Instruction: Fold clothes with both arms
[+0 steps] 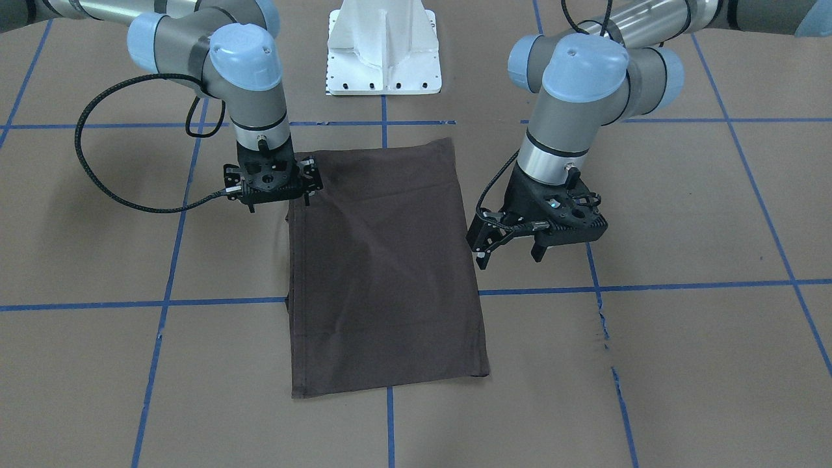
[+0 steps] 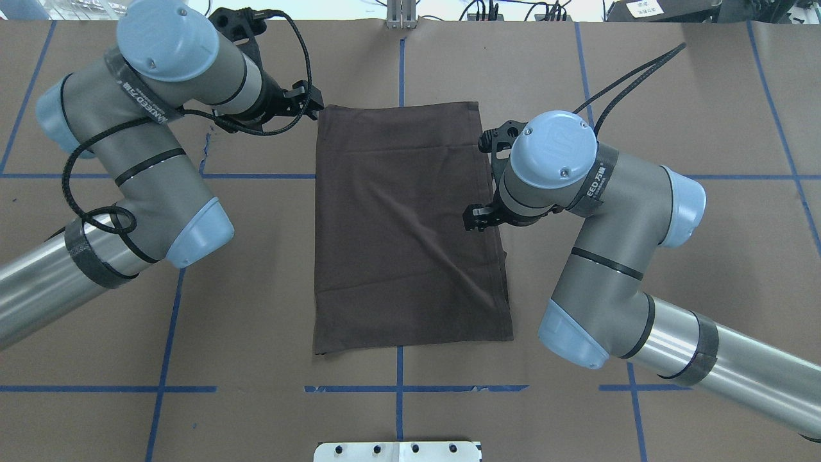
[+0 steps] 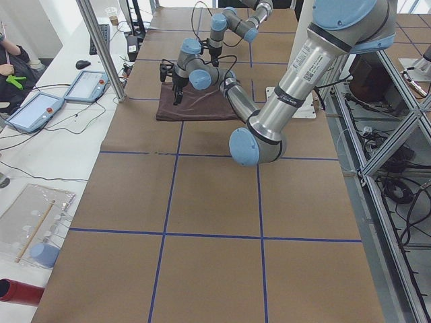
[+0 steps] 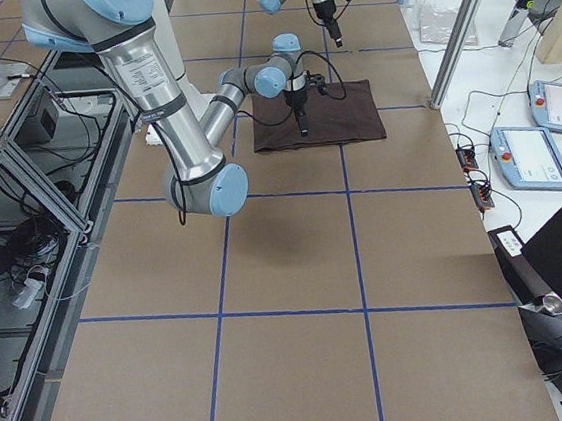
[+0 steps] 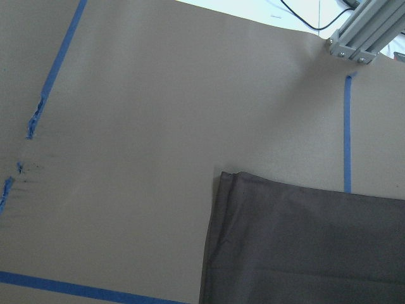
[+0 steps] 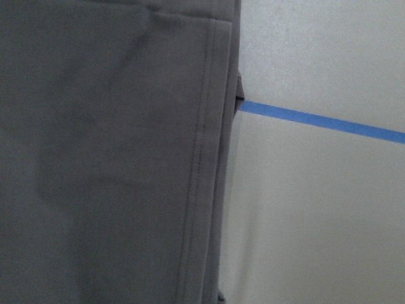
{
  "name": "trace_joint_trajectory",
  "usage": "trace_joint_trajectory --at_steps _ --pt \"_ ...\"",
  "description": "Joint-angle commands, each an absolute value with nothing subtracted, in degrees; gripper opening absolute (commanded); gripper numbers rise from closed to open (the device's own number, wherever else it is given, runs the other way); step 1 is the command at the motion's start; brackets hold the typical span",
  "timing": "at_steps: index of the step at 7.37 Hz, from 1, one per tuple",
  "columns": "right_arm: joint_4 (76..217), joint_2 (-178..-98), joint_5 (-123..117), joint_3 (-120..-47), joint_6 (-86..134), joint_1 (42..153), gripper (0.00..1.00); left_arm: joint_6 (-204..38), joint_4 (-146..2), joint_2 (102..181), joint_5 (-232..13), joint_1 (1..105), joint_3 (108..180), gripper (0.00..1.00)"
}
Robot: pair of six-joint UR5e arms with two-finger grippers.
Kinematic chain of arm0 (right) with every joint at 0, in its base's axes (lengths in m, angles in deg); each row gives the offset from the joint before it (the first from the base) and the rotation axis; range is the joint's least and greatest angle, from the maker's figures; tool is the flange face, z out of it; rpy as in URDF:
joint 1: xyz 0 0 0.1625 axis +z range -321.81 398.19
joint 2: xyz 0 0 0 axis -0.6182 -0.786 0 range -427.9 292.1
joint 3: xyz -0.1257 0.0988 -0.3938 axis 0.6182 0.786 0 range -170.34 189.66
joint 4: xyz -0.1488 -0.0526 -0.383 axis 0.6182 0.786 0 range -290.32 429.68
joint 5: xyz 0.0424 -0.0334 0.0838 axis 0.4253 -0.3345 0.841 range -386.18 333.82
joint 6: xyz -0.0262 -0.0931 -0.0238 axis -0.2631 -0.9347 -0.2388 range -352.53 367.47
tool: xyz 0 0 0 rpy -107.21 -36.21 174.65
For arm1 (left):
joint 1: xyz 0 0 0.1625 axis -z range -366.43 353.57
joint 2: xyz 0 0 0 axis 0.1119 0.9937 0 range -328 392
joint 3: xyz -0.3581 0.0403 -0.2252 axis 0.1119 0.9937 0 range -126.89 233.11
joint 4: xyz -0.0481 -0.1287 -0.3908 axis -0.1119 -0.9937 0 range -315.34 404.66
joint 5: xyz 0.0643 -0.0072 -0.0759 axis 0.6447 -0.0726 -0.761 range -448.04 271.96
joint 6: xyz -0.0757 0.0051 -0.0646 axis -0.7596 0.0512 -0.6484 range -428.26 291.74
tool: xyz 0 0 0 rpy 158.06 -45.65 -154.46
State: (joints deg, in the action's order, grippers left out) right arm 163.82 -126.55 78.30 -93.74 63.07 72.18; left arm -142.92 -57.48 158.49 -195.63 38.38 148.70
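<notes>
The dark brown T-shirt (image 1: pixel 383 260) lies flat on the table, folded into a tall rectangle (image 2: pixel 404 224). Its collar, lettering and tags are hidden. My left gripper (image 1: pixel 510 250) is open and empty. It hangs above the table beside the shirt's far left corner (image 2: pixel 313 106), and the left wrist view looks down on that corner (image 5: pixel 304 247). My right gripper (image 1: pixel 278 203) points straight down over the shirt's right edge with its fingers apart. In the overhead view its wrist mostly hides it. The right wrist view shows the hemmed edge (image 6: pixel 107 158) close up.
The brown table top (image 1: pixel 682 214) carries a grid of blue tape lines (image 1: pixel 650 286). The white pedestal base (image 1: pixel 383 52) stands at the robot's side of the shirt. Tablets (image 3: pixel 34 111) and cables lie on a side bench beyond the table edge, by a metal post (image 3: pixel 101 47).
</notes>
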Motion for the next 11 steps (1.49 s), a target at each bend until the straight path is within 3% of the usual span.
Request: trace_joint_trajectory --at_steps 1,5,10,11 --pt "161.61 -126.52 84.17 -95.53 67.48 72.82 1.00 -154.94 -57.38 153.58 -201.76 35.52 156.42 1.00" --pt "161.61 -129.51 88.24 -103.45 79.16 72.64 1.00 -186.52 -56.59 149.96 -184.49 13.83 158.75 1.00" --pt "161.61 -129.42 88.07 -103.36 79.89 72.47 1.00 -191.66 -52.54 148.02 -182.26 7.64 158.84 0.98" --pt "161.61 -129.34 88.07 -103.36 79.89 72.47 1.00 -191.66 -52.46 148.02 -182.35 7.64 158.84 0.93"
